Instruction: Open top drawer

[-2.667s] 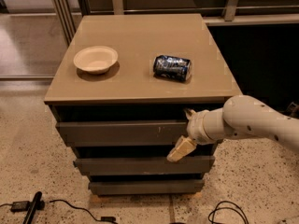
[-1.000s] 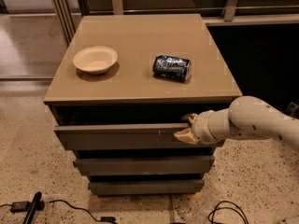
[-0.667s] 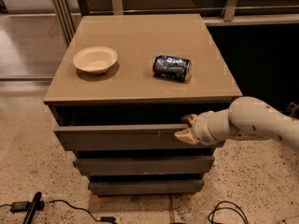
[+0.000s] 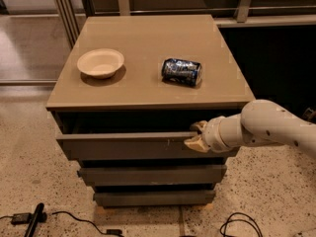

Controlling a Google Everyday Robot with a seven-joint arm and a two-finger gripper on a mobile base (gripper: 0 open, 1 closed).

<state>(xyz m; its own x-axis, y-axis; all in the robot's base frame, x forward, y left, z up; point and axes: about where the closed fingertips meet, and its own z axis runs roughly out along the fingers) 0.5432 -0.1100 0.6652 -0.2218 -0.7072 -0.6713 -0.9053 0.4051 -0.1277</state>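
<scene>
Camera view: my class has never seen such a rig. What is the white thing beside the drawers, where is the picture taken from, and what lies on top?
The white thing is a robot arm ending in a gripper, which sits at the upper edge of the top drawer, near its right end. That drawer stands slightly pulled out. The one camera looks down from in front of the cabinet. On top lie a pale bowl and a dark drinks can on its side. No loose object is carried.

Cream pincer [image 4: 195, 136] at the upper edge of the grey-brown top drawer [image 4: 123, 146] (pale scratches), beige bowl [image 4: 100, 62], blue-black can [image 4: 181, 71].
</scene>
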